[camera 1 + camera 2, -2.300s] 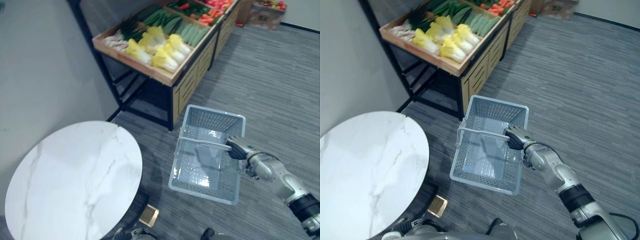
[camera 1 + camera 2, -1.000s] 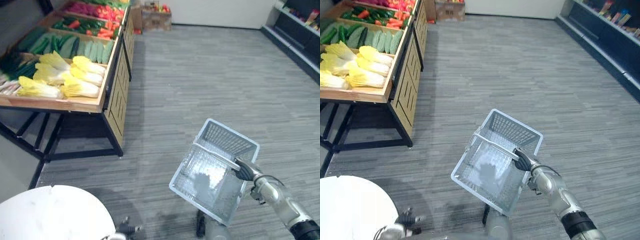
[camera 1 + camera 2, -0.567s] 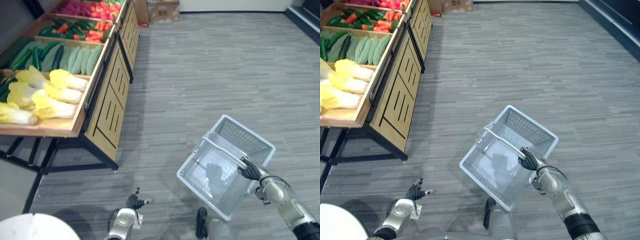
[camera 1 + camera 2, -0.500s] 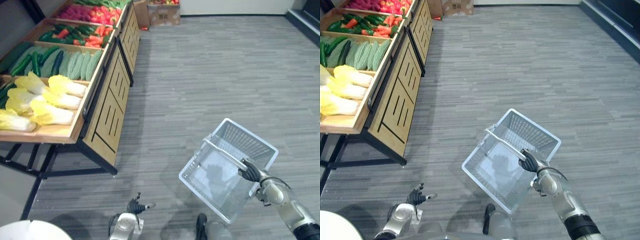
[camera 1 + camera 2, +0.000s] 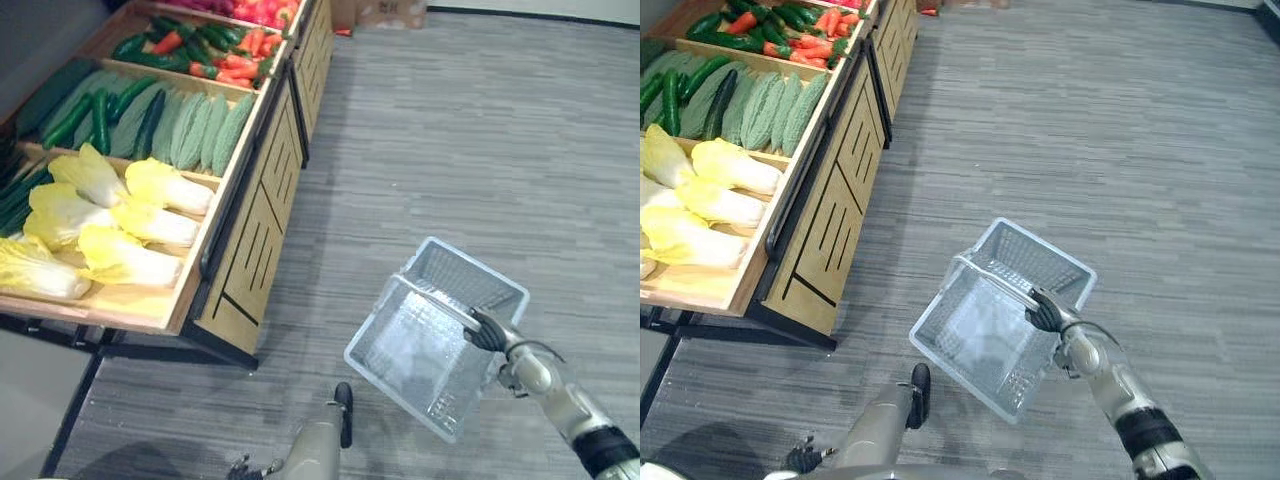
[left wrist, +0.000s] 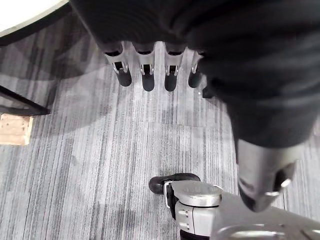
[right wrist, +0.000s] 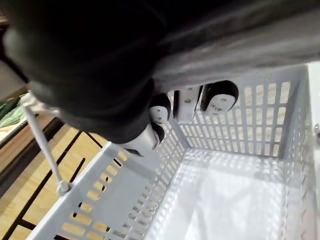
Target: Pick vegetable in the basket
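Carrying the empty basket (image 5: 462,284) by its handle (image 5: 440,303) in the curled right hand (image 5: 487,331), the robot has turned its view nearer the produce stand (image 5: 240,290), where the cabbages (image 5: 150,225) lie unpicked, left hand (image 6: 145,75) hanging straight-fingered and free.

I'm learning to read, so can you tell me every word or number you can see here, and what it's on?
No words, numbers or signs can be read here.
Pale grey plastic mesh basket, held by the right hand: no label showing.
Wooden vegetable stand with slatted front: no price tags or signs showing.
Brown cardboard box past the stand's far end: any print is too small to read.
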Controlling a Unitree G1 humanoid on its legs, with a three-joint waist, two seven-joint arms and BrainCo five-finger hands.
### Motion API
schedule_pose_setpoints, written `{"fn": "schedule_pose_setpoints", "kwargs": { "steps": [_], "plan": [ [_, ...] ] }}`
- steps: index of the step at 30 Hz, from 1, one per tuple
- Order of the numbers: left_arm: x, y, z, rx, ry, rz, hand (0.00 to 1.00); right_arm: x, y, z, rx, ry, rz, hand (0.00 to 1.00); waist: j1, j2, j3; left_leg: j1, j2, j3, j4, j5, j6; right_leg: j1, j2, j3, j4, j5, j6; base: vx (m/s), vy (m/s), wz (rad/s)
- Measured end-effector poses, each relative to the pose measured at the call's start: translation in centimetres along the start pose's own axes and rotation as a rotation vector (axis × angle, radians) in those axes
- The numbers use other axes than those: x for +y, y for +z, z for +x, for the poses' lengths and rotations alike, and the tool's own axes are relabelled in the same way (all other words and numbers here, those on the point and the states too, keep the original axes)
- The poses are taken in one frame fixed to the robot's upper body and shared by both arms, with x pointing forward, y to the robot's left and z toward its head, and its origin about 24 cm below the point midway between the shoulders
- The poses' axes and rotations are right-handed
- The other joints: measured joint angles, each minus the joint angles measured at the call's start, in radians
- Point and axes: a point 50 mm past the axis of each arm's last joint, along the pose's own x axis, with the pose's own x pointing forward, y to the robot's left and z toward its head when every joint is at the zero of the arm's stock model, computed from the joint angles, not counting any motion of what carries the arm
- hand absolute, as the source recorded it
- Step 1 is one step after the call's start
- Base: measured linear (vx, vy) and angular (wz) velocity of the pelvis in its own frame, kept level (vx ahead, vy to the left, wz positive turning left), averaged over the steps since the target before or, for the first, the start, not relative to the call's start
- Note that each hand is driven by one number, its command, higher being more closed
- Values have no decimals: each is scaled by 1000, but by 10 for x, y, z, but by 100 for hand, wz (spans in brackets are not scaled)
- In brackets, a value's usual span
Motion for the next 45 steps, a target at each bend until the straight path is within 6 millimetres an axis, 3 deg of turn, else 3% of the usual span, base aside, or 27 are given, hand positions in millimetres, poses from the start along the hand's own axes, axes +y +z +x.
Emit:
{"fn": "schedule_pose_setpoints", "kwargs": {
  "steps": [2,3,4,5,6,7,9,11,13,15,17,20,21,22,23,25,26,27,29,30,31,32,35,36,39,42,45],
  "plan": [
    [0,-9,-2,29,-4,10,0,5,4,1,-11,1,22,100,1,-27,0,76,-34,13,-62,-17,5,-72,-41,41,213,3,4,215,152,0],
    [3,-16,-3,47,-1,30,0,14,9,1,-21,3,58,100,-6,-60,-2,136,-61,19,-96,-36,20,-172,-76,95,451,64,37,324,188,4],
    [8,-19,-4,57,6,50,0,26,12,0,-21,17,95,100,-15,-85,-1,197,-77,13,-114,-57,33,-257,-82,150,646,226,37,333,167,13],
    [10,-19,-4,56,8,66,0,30,14,0,-22,23,111,100,-20,-94,-2,220,-80,4,-113,-72,39,-298,-73,175,741,291,60,359,115,31],
    [16,-13,-3,34,18,84,0,37,16,-1,-21,32,133,100,-30,-96,3,260,-81,-20,-112,-92,49,-383,-39,202,933,285,54,373,72,45],
    [17,-4,-1,6,22,89,0,41,14,-3,-11,40,139,100,-39,-99,1,293,-82,-52,-114,-101,62,-433,-9,198,1023,239,23,444,56,78],
    [17,23,1,-95,25,85,0,43,5,-10,31,31,150,100,-63,-94,4,368,-91,-123,-149,-102,61,-520,28,144,1075,143,-34,414,14,93],
    [11,53,3,-196,11,77,0,30,-8,-13,84,-21,146,100,-87,-90,6,412,-110,-211,-165,-106,68,-571,19,78,966,64,-80,377,-43,132],
    [6,79,2,-293,6,69,0,24,-24,-21,143,-48,139,100,-109,-78,9,446,-117,-320,-161,-134,69,-588,27,44,713,27,-98,426,-108,167],
    [4,90,0,-341,5,71,0,23,-37,-29,206,-78,153,100,-111,-68,3,452,-116,-396,-134,-167,49,-584,37,82,405,39,-81,360,-141,130],
    [3,95,0,-358,3,38,0,26,-53,-38,289,-88,157,100,-104,-69,2,460,-117,-489,-94,-214,-6,-583,27,189,118,59,-58,471,-295,132],
    [5,83,0,-323,12,36,0,38,-68,-49,387,-76,187,100,-106,-76,-1,487,-107,-562,-49,-267,-73,-550,-13,185,87,63,-54,485,-402,136],
    [9,74,1,-293,28,21,0,45,-75,-53,434,-62,207,100,-107,-77,-9,486,-92,-576,-7,-312,-91,-533,-17,159,92,152,-24,492,-441,122],
    [1,64,2,-245,21,-7,0,43,-87,-57,502,-90,229,100,-100,-21,-9,461,-30,-601,39,-341,-106,-539,18,84,144,165,-13,487,-437,109],
    [-2,59,3,-223,17,-20,0,42,-89,-56,515,-95,234,100,-99,6,-15,443,-10,-608,58,-335,-116,-540,31,59,159,153,-31,454,-412,89],
    [-17,40,3,-138,-9,-61,0,49,-95,-59,561,-93,283,100,-99,22,-14,375,20,-611,118,-231,-172,-528,35,-46,193,119,-84,420,-446,99],
    [-15,38,3,-127,-5,-72,0,52,-98,-63,577,-92,294,100,-100,20,-13,354,21,-603,144,-196,-190,-506,27,-74,186,112,-94,356,-406,126],
    [-11,33,3,-108,7,-77,0,58,-103,-69,612,-84,317,100,-101,0,0,309,37,-543,194,-150,-204,-453,10,-125,160,104,-103,188,-214,139],
    [-9,28,3,-93,11,-79,0,66,-109,-79,662,-85,358,100,-103,1,2,255,83,-368,225,-162,-199,-364,-7,-194,103,104,-103,174,-224,133],
    [-11,29,3,-95,10,-84,0,70,-112,-85,684,-78,368,100,-104,0,3,216,115,-230,203,-150,-189,-331,-23,-249,79,102,-101,80,-136,121],
    [-9,30,3,-101,15,-81,0,71,-113,-88,692,-77,371,100,-110,6,4,182,146,-93,142,-82,-168,-308,-36,-300,58,86,-77,29,-63,123],
    [-9,32,3,-108,13,-81,0,71,-115,-90,699,-84,376,100,-115,18,6,164,159,-39,111,-34,-164,-297,-37,-333,46,75,-63,3,-11,114],
    [-14,41,4,-131,-2,-82,0,77,-118,-98,731,-90,418,100,-123,35,5,161,144,117,-63,-35,-161,-287,-62,-454,-13,80,-37,-52,125,130],
    [-13,41,4,-126,-1,-81,0,81,-116,-97,731,-86,437,100,-125,50,5,173,134,149,-146,-32,-134,-276,-60,-496,-39,96,-23,-55,173,114],
    [-9,33,3,-98,10,-78,0,91,-104,-85,698,-64,488,100,-99,12,20,199,75,123,-235,19,-99,-225,-56,-514,-145,168,-3,-29,134,55],
    [-9,28,3,-87,9,-76,0,93,-99,-76,683,-59,509,100,-95,12,18,235,42,121,-266,25,-92,-205,-81,-511,-134,173,5,32,106,14],
    [-11,29,4,-79,-5,-68,0,107,-91,-73,678,-28,551,100,-102,4,22,258,31,120,-292,16,-89,-246,-128,-493,-7,151,4,39,70,-5]
  ]
}}
